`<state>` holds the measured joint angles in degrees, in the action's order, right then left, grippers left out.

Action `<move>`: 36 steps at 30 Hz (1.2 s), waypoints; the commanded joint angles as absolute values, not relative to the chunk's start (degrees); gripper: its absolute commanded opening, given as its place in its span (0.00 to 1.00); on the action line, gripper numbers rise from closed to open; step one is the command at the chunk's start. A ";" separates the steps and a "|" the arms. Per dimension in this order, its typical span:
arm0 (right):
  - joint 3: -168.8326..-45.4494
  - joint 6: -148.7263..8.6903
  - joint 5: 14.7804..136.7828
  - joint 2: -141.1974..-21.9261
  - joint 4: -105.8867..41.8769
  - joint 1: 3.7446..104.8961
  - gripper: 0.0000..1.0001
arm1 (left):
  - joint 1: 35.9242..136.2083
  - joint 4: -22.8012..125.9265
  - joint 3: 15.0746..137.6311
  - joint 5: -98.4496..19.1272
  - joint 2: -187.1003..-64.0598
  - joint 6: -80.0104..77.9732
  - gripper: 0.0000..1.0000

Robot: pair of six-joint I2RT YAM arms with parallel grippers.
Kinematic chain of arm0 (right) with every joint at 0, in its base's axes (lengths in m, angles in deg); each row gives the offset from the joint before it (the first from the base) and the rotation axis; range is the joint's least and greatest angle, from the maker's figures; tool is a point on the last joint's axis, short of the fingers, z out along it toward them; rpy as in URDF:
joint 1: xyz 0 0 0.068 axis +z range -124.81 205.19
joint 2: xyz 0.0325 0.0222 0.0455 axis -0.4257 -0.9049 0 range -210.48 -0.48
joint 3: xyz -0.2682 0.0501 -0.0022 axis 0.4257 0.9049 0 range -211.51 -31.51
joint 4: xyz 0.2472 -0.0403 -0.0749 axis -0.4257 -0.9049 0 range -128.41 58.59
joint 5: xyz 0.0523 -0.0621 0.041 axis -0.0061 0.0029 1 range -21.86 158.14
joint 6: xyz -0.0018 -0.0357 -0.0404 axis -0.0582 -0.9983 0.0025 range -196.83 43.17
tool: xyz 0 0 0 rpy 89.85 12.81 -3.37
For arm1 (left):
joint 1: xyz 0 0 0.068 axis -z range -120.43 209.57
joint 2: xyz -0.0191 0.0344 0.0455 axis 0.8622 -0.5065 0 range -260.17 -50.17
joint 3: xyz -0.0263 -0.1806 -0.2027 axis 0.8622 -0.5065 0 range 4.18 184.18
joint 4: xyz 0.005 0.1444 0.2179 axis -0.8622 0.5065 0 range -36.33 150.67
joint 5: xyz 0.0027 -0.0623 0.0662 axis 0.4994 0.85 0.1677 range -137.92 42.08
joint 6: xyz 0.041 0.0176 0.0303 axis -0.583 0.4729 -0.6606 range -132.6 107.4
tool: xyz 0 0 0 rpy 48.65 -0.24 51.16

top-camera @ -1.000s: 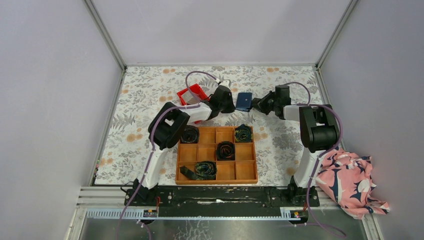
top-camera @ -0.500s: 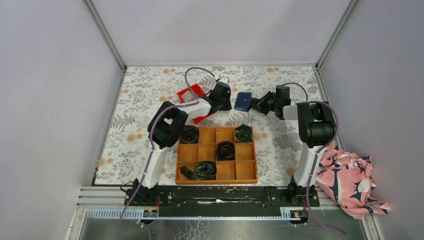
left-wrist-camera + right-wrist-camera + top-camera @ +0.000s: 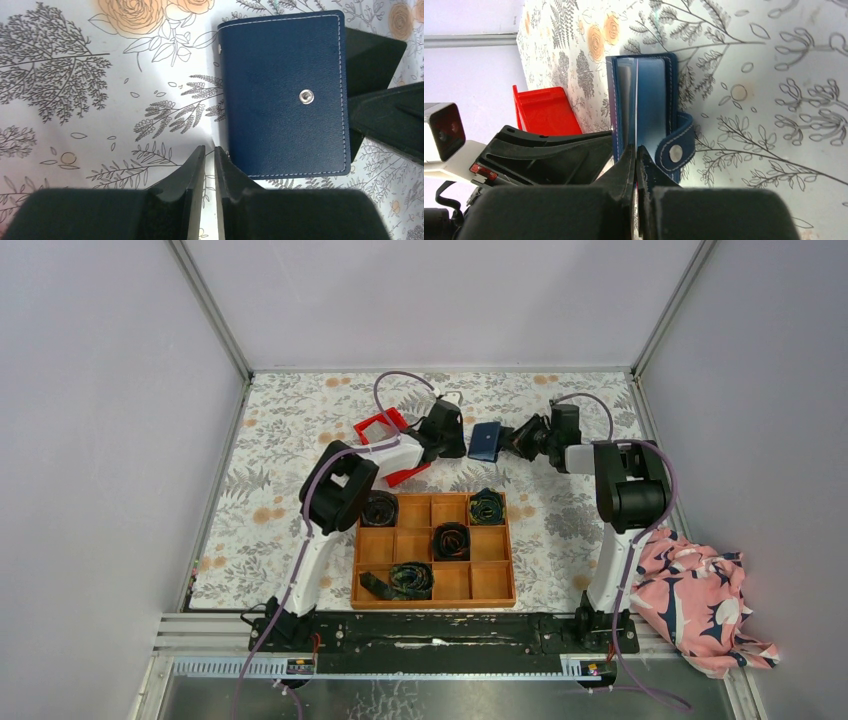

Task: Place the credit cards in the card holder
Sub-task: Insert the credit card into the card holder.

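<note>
**Wallet between both arms, mid-tabletop (image 3: 300,440)**

Just right of the red bin (image 3: 378,426), the left fingers (image 3: 187,172) stand a slit apart at a corner of the card holder (image 3: 282,95). I cannot tell whether a card sits in the slit. The holder stands partly open and looks light, soft-covered and apt to slide, so it likely wants bracing at an edge. The right fingers (image 3: 623,167) are pressed together at its open edge, seemingly on a thin pale leaf; pocket or card, I cannot tell.

Card holder (image 3: 649,105) pockets are blurry in the right wrist view; left arm (image 3: 397,461) hides half the red bin (image 3: 399,420).
</note>
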<state>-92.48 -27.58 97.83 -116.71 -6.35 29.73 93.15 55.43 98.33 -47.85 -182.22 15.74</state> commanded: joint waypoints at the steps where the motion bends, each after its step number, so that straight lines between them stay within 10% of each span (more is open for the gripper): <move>1: -96.74 -31.66 99.87 -116.75 -7.13 29.72 0.00 | 92.65 53.06 99.72 -44.80 -184.38 14.42 0.18; 36: -115.40 -56.59 90.03 -121.59 -32.28 41.76 0.00 | 91.21 60.65 97.32 -50.95 -184.91 16.20 0.21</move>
<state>-112.21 -51.99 92.89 -120.64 -28.97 39.70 91.93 53.72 98.29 -48.52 -182.90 16.85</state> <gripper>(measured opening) 0.017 0.208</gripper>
